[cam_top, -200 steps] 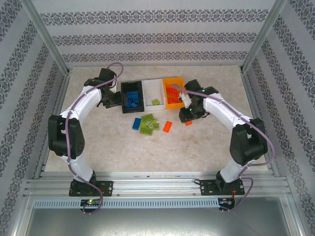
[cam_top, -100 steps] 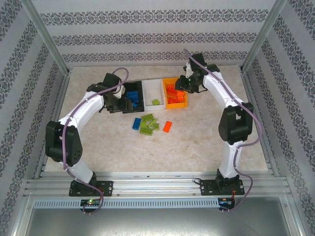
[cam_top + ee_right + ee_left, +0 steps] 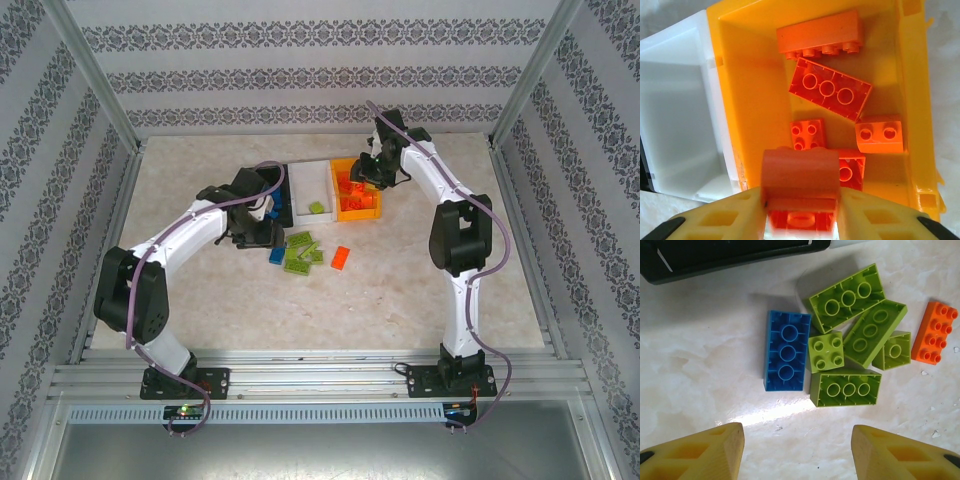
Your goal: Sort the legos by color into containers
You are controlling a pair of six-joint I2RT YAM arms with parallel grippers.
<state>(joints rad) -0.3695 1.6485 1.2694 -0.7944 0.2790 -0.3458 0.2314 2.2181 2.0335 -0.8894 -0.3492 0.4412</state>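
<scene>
Hovering spread wide over the loose pile, the left gripper (image 3: 796, 442) holds nothing. Its yellow fingers (image 3: 700, 452) flank bare table just short of the blue brick (image 3: 787, 350). That brick lies hollow side up on the table, touching a small lime green square brick (image 3: 825, 351) and just beside a longer green brick (image 3: 846, 387). If the jaws come down off-centre, I judge that a finger would land on a green neighbour, shoving the cluster or pinching two colours at once. Further right, a lone orange-red brick (image 3: 935, 332) lies apart from the greens and looks the easier pick.

The right gripper (image 3: 801, 200) is clamped on an orange-red held brick (image 3: 800, 170) above the orange bin (image 3: 755, 100), where several matching bricks already lie. Let go from this height, it could strike those bricks and bounce over the rim, or tip into the white bin (image 3: 680, 100), whose wall touches the orange bin's.

The black bin (image 3: 715, 255) is cut off at the wrist view's top edge. From above the left arm covers much of it, so I cannot read its contents. The held brick's lower part is blurred, and the right fingers hide the orange bin's near end.
</scene>
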